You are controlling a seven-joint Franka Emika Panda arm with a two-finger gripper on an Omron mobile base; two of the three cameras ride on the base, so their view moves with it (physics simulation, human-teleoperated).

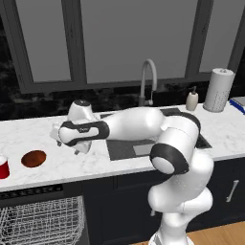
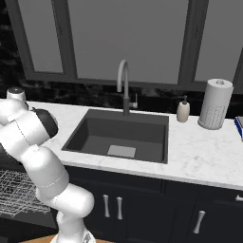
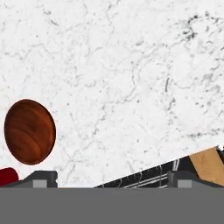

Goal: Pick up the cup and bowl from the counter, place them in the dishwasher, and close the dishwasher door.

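Glossy reddish-brown bowl sits shallow on marble; claw spread wide, empty.

Worktop: white marble look, faint grey veining, smooth, low sheen.
Bowl: reddish-brown, wood-grain banding clear in hand view, glossy.
Cup: red, plain plastic look, white rim.
Sink: dark, matt basin.
Faucet: brushed grey metal, curved neck.
Dishwasher rack: thin white wire, looks coated.
Soap bottle: cream, smooth, ceramic or plastic, cannot tell which.
Paper towel roll: white, dimpled paper texture.
Cabinet fronts: dark, matt; handles silvery metal.
Floor: light wood planks.
Robot arm: glossy white shell, dark matt joints.
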